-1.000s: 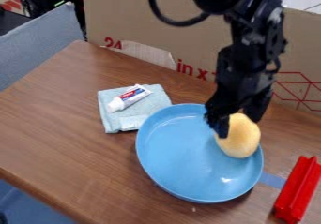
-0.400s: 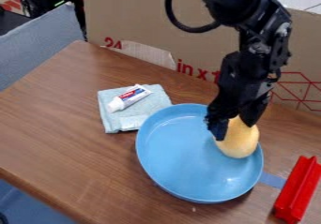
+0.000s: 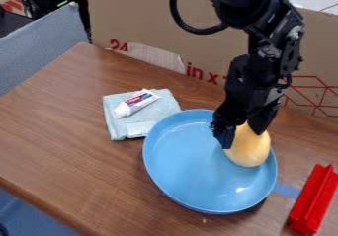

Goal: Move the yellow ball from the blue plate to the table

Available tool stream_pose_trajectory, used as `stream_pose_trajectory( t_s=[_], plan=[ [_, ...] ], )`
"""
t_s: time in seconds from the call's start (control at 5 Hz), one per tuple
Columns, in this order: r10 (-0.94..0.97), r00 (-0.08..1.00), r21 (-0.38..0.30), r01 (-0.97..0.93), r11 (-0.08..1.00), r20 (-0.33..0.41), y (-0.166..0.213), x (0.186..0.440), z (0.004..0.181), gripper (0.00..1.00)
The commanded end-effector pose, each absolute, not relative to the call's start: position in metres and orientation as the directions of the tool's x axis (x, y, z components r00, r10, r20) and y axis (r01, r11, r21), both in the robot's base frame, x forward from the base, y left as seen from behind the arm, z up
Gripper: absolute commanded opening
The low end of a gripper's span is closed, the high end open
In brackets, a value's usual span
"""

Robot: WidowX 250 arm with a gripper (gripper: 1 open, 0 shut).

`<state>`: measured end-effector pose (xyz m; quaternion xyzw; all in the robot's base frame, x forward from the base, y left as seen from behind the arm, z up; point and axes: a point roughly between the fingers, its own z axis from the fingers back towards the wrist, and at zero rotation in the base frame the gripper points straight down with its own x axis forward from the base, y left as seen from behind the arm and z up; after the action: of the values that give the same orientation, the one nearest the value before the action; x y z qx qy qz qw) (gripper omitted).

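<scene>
The yellow ball (image 3: 251,148) rests in the right half of the blue plate (image 3: 185,171), which lies on the brown table (image 3: 59,121). My black gripper (image 3: 239,131) points steeply down over the ball's upper left side, its jaws open and straddling the top of the ball. The dark fingers (image 3: 224,135) hide part of the ball; whether they touch it cannot be told. The arm rises up and back toward the cardboard box.
A pale blue-green folded cloth (image 3: 126,117) with a white tube (image 3: 142,104) on it lies left of the plate. A cardboard box printed in red (image 3: 199,42) stands behind. A red block (image 3: 313,198) sits at the right edge. Table's near edge runs lower left.
The gripper has sunk a little lower over the ball and shifted slightly left. The ball and plate have stayed in place.
</scene>
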<state>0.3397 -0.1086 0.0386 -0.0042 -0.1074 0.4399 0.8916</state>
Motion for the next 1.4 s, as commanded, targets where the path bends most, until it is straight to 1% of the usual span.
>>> stream_pose_trajectory(
  t_s=[0.0,0.2,0.4,0.6,0.8,1.0,1.2],
  plan=[
    [0.787,0.583,-0.128,-0.781,0.612,0.203,-0.116,0.354,0.045,1.0],
    [0.795,0.572,-0.124,-0.79,0.6,0.202,-0.106,0.355,0.027,1.0],
    [0.79,0.583,-0.11,-0.787,0.607,0.189,-0.11,0.357,0.019,1.0],
    [0.788,0.587,-0.097,-0.787,0.609,0.185,-0.122,0.359,0.003,1.0],
    [0.784,0.591,-0.107,-0.781,0.615,0.19,-0.115,0.372,-0.008,1.0],
    [0.776,0.6,-0.089,-0.777,0.623,0.193,-0.105,0.379,-0.003,1.0],
    [0.787,0.585,-0.086,-0.789,0.608,0.193,-0.1,0.373,0.0,0.0]
  ],
)
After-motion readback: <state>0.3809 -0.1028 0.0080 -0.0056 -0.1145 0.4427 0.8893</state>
